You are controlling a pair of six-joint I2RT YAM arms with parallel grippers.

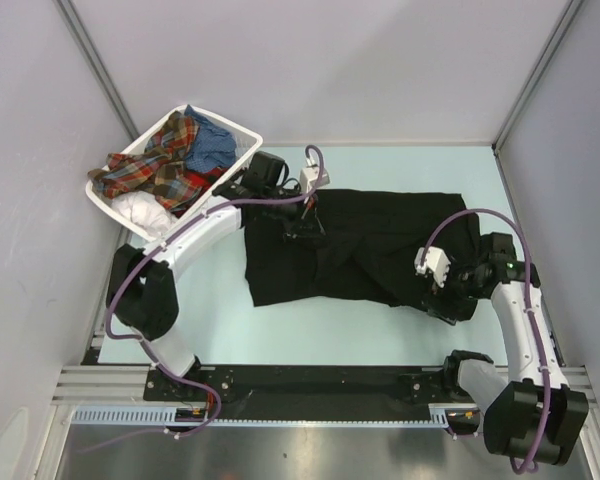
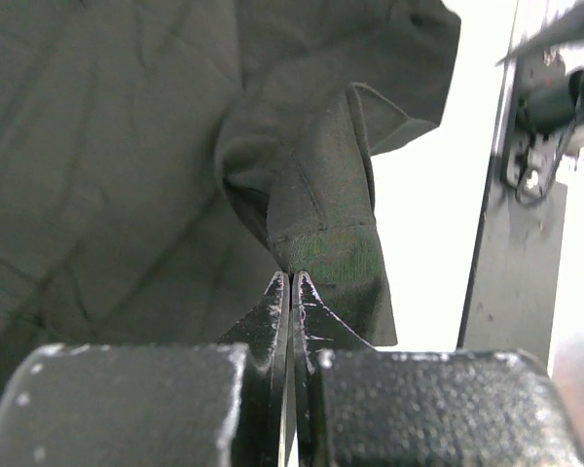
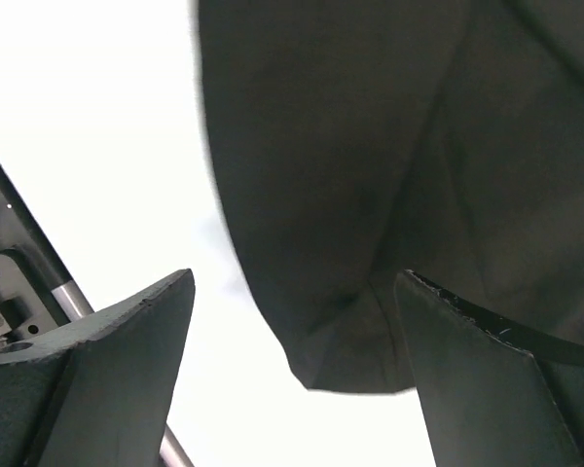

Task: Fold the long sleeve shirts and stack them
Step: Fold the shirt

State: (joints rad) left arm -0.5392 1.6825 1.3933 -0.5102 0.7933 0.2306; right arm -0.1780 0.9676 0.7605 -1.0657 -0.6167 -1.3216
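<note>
A pale blue-green flat table (image 1: 330,325) is seen. A big plain black long sleeve shirt (image 1: 370,250) is spread across the middle of it, rumpled and not yet folded. A white slatted plastic basket (image 1: 108,200) is set at the far left of the table. In it are piled a red-orange plaid cloth shirt (image 1: 160,165), a blue cloth shirt (image 1: 212,148) and a white cloth shirt (image 1: 140,210). So most of the task is judged to be left.

The left gripper (image 2: 289,277) is pressed together on nothing, above a bunched end of the black shirt that looks like a cuff, at the far left part. The right gripper (image 3: 294,282) is held wide apart. A rounded edge of the black shirt, at its right side, is seen between the fingers but is not pinched.

To do this step well, both ends should be pinched firmly first. Then both ends should be lifted together and slowly, so the cloth is pulled flat. Too many layers should not be caught, or a lumpy fold may be made.
</note>
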